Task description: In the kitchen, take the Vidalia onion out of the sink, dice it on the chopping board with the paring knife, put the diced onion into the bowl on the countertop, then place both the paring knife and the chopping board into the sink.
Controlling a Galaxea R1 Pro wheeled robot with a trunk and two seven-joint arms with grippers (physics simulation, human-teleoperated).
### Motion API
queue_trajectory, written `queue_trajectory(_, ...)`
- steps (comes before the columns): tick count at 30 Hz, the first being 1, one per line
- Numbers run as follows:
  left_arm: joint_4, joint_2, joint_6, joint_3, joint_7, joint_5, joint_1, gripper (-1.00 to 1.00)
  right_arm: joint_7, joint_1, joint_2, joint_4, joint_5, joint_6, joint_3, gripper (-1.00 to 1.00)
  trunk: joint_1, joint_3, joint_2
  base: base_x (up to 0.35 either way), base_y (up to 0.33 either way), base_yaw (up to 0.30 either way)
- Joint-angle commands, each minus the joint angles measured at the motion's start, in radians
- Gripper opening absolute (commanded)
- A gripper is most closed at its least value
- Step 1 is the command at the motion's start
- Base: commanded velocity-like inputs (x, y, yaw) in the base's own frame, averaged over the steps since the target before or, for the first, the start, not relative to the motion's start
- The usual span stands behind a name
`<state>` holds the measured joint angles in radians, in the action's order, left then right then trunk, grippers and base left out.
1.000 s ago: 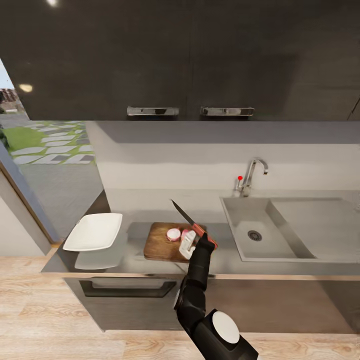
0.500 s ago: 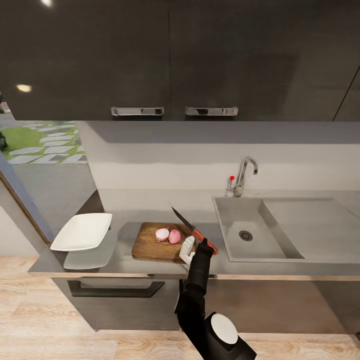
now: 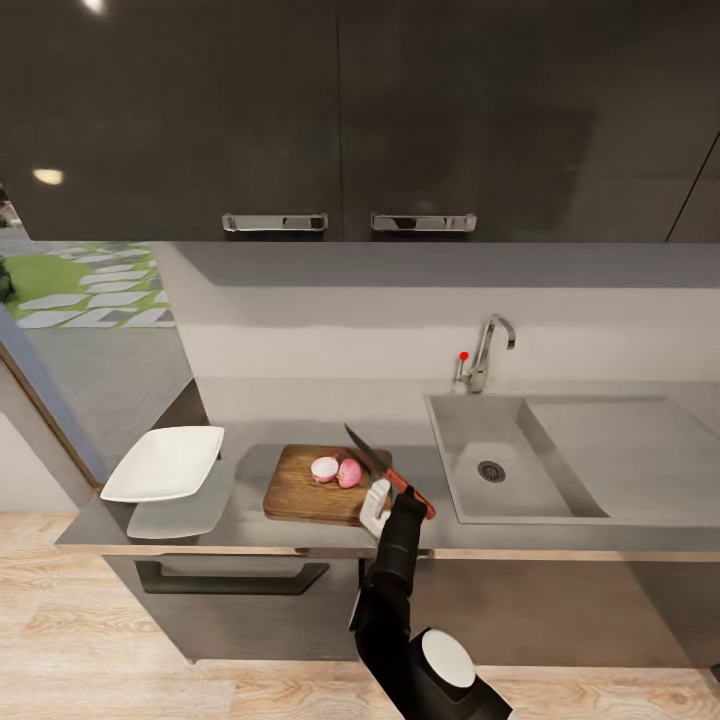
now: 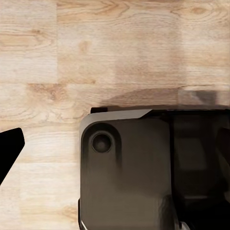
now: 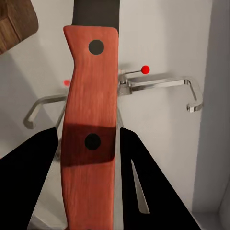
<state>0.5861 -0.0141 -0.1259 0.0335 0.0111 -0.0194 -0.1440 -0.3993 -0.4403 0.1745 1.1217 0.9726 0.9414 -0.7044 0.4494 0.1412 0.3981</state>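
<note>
Your right gripper [image 3: 385, 492] clamps the red-handled paring knife [image 3: 385, 468], blade angled toward the halved pinkish onion [image 3: 337, 470] on the dark wooden chopping board [image 3: 300, 490], ready for dicing; your left gripper's fingers can't be judged.

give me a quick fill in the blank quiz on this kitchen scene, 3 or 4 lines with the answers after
1. The right tool is shut on the red handle of the ____.
2. The two onion halves lie on the brown ____.
3. The white bowl sits on the counter on the side of the chopping board away from the ____.
4. The tap behind the sink has a small ____ knob.

Missing words: knife; chopping board; sink; red
</note>
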Motion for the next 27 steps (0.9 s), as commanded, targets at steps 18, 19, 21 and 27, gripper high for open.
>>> queue_trajectory(18,0.001,0.0,-0.001,0.002,0.001,-0.002,0.0,1.0,-0.006,-0.001,0.0,-0.046,-0.005,-0.004,-0.004,-1.0,0.001,0.002,0.002,0.016,0.025,0.0)
queue_trajectory(19,0.001,0.0,-0.001,0.002,0.001,-0.002,0.0,1.0,-0.006,-0.001,0.0,-0.047,-0.005,-0.009,-0.004,-1.0,0.001,0.002,0.002,0.001,0.022,0.0)
queue_trajectory(21,0.001,0.0,-0.001,0.002,0.001,-0.002,0.0,1.0,-0.006,-0.001,0.0,-0.052,-0.005,-0.018,-0.004,-1.0,0.001,0.002,0.002,0.0,0.009,0.0)
queue_trajectory(27,0.001,0.0,-0.001,0.002,0.001,-0.002,0.0,1.0,-0.006,-0.001,0.0,-0.058,-0.005,-0.021,-0.004,-1.0,0.001,0.002,0.002,0.0,0.032,0.0)
